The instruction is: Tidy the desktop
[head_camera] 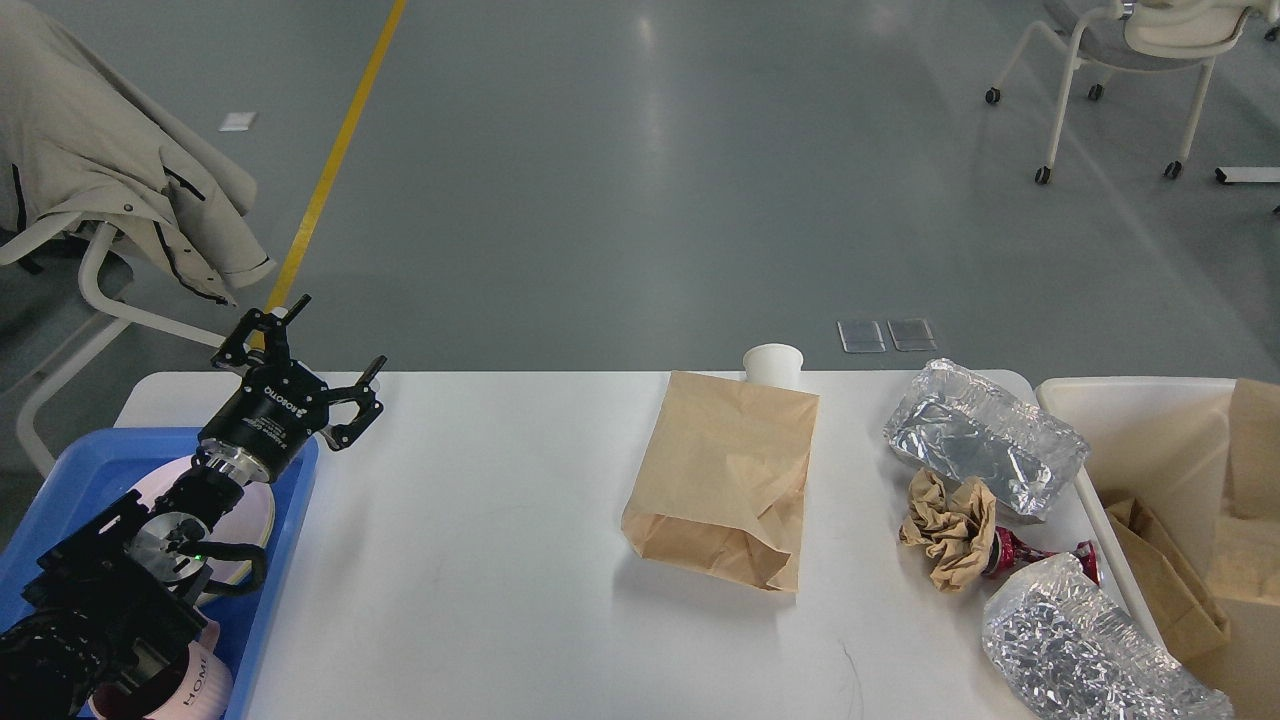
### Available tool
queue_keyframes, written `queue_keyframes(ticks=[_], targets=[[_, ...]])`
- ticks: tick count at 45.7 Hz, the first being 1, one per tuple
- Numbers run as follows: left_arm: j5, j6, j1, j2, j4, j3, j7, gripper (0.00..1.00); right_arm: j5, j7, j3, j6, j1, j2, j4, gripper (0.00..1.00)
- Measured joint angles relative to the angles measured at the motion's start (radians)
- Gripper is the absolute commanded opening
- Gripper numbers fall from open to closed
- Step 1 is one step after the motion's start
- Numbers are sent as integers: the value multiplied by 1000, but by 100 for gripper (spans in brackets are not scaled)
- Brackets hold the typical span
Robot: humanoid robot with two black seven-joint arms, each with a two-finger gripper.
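left gripper (pixel 300 350) spread wide above blue tray (pixel 60 470). brown paper bag (pixel 725 475) flat on desktop (pixel 480 520). white cup (pixel 773 362) behind bag.

A large white rectangular desktop (pixel 480 560) with rounded corners carries a flat brown paper bag (pixel 725 475), a white paper cup (pixel 773 363) behind it, two crinkled silver foil packets (pixel 985 440) (pixel 1080 655), crumpled brown paper (pixel 945 525) and a blue plastic tray (pixel 120 450) at its left end.

Head view looks forward and down over the desktop (pixel 500 520).
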Motion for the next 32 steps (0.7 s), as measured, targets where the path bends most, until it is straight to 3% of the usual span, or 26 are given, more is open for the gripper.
queue_keyframes(ticks=[2, 4, 5, 6, 7, 25, 32], targets=[[0, 0, 0, 0, 0, 0, 0, 100, 7, -2, 19, -14, -35, 13, -19, 0], [0, 0, 0, 0, 0, 0, 0, 100, 10, -4, 43, -30, -68, 27, -33, 25], [0, 0, 0, 0, 0, 0, 0, 100, 11, -5, 54, -37, -81, 33, -37, 50], [0, 0, 0, 0, 0, 0, 0, 100, 11, -7, 69, -45, -95, 38, -40, 94], [0, 0, 0, 0, 0, 0, 0, 100, 12, -10, 81, -50, -103, 40, -42, 100], [0, 0, 0, 0, 0, 0, 0, 100, 11, -21, 154, -53, -112, 54, -20, 100], [0, 0, 0, 0, 0, 0, 0, 100, -7, -15, 136, -39, 77, -3, 171, 100]])
